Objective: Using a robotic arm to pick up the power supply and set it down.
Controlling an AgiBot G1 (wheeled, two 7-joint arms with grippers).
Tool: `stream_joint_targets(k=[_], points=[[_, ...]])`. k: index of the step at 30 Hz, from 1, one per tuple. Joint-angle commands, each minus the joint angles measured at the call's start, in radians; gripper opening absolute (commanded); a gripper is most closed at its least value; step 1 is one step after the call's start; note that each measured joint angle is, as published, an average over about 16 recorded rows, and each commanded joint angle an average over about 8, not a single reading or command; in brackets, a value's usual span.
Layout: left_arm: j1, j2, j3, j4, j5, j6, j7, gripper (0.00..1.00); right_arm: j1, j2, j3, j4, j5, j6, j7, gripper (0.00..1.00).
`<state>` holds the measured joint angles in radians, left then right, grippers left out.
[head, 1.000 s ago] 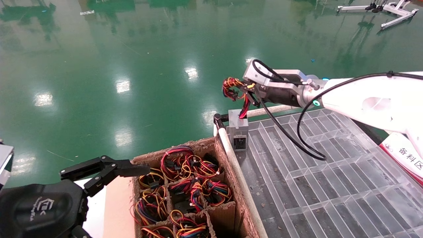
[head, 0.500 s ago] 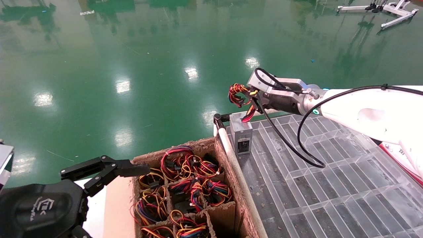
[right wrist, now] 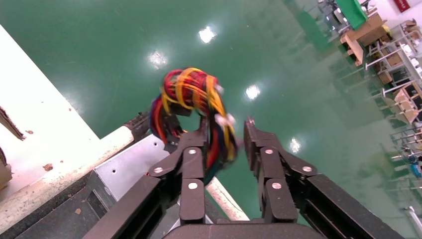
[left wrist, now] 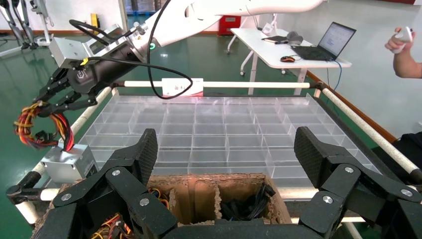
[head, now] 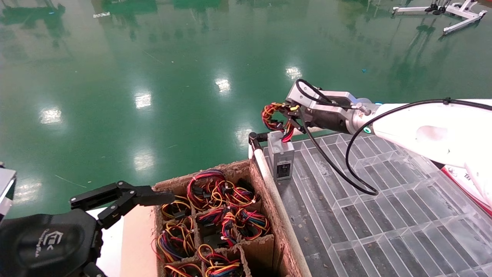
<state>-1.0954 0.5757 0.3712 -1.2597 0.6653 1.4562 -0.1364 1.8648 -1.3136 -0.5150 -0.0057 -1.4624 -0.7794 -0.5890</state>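
Observation:
The robotic arm (head: 423, 130), white with a green light ring, reaches over the far left corner of the clear tray. Its right gripper (head: 290, 115) (right wrist: 226, 128) is open: the wire bundle (head: 272, 115) (right wrist: 191, 94) hangs between the fingers, resting against one with a gap to the other. The power supply (head: 281, 156) (left wrist: 64, 164), a grey metal box with a dark label, stands upright on the bare strip beside the tray's compartments, just below the gripper. My left gripper (head: 153, 198) (left wrist: 226, 149) is parked open and empty over the cardboard box.
A cardboard divider box (head: 265, 246) holds several wire-coiled units. A clear compartment tray (head: 365, 200) fills the right side, edged by white padded rails (head: 276, 207). Beyond lies green floor. A desk with a laptop (left wrist: 328, 40) stands behind the tray.
The right gripper lowered the power supply onto the tray corner, then its fingers parted. The wire bundle has sagged down and left.

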Motion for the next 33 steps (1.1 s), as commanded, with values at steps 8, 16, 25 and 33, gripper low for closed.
stream_joint_targets(k=[8, 16, 25, 33], points=[[0.0, 0.0, 0.0, 0.0, 0.0, 0.0, 0.0, 1.0, 0.054, 0.027, -0.003, -0.029, -0.005, -0.09, 0.063, 1.0], [0.0, 0.0, 0.0, 0.0, 0.0, 0.0, 0.0, 1.0, 0.089, 0.049, -0.004, -0.046, -0.006, -0.165, 0.097, 1.0], [0.0, 0.0, 0.0, 0.001, 0.0, 0.0, 0.0, 1.0, 0.014, 0.106, 0.017, 0.069, 0.058, -0.213, 0.156, 1.0], [0.0, 0.0, 0.0, 0.001, 0.0, 0.0, 0.0, 1.0, -0.104, 0.193, 0.049, 0.247, 0.156, -0.287, 0.246, 1.0]])
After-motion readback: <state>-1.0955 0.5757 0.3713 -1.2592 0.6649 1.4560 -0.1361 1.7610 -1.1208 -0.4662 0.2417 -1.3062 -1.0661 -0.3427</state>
